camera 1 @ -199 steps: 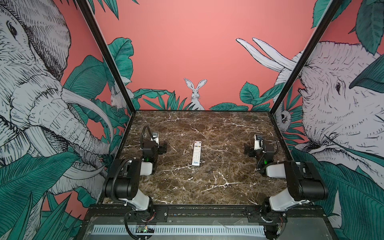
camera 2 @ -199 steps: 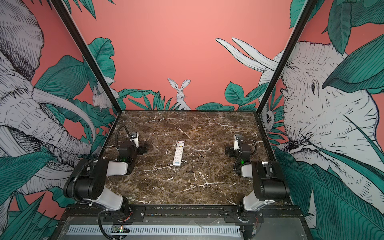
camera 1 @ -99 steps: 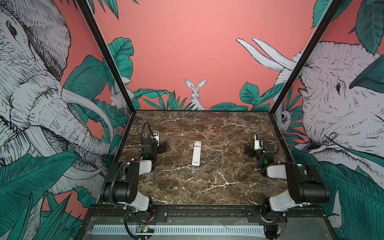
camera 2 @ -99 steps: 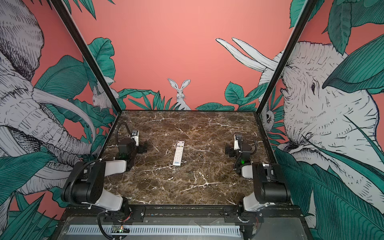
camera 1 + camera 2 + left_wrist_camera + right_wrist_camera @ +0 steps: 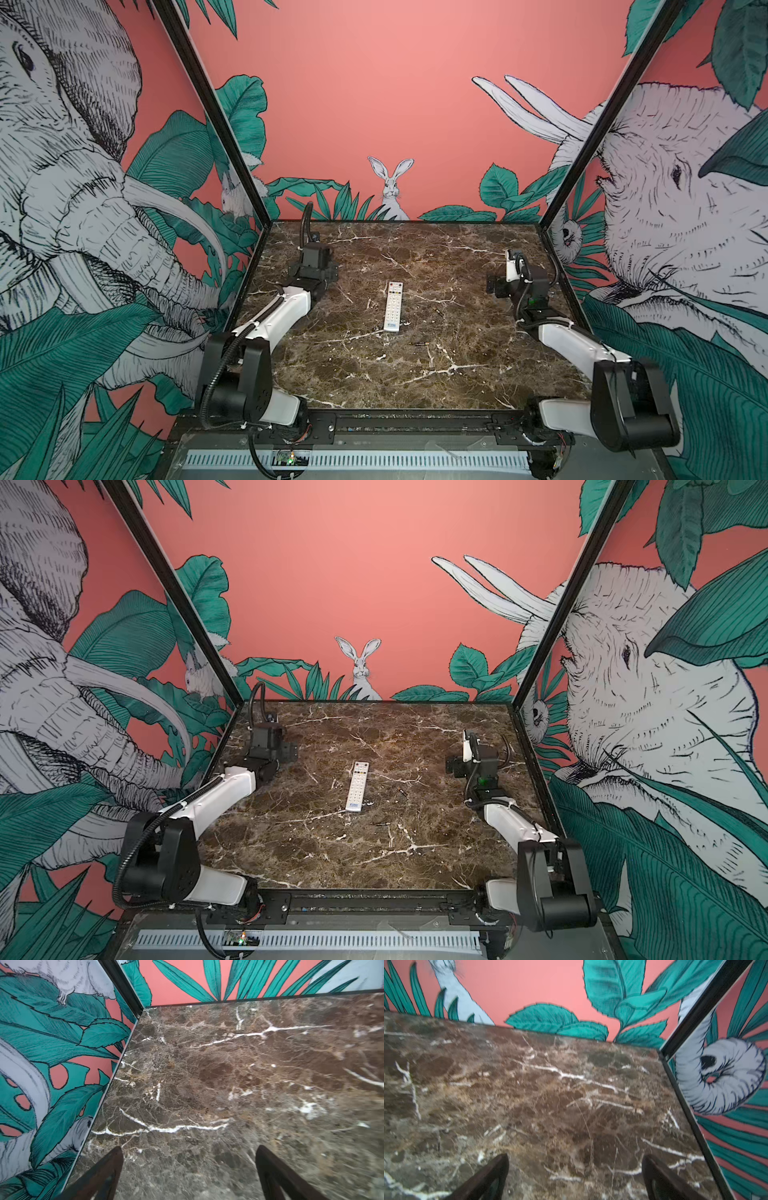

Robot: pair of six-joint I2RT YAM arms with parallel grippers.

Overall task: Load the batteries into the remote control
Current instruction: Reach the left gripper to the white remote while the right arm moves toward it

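The remote control (image 5: 393, 306) is seen lying flat, buttons up, near the middle of the marbled counter (image 5: 374, 374), with its coloured buttons toward the back wall and its blue logo at the near end; the same placement is shown in both top views. The batteries are taken to be two tiny dark slivers on the counter to the right of the remote: one (image 5: 437, 310) well beside its middle, the other (image 5: 420, 343) just past its near end. The left gripper (image 5: 189, 1176) and the right gripper (image 5: 575, 1178) are held at either side of the counter, well apart from the remote, and in each wrist view the fingers (image 5: 104, 1172) are spread wide with only bare marble between them. The remote is judged to be light, stiff and smooth plastic, best pinched across its narrow width along the long edges, and it must be turned over, since the battery bay is presumably on the hidden back. The batteries are judged to be small, hard and apt to roll, so a pinch across the barrel is advised. The logo's lettering cannot be read at this size.
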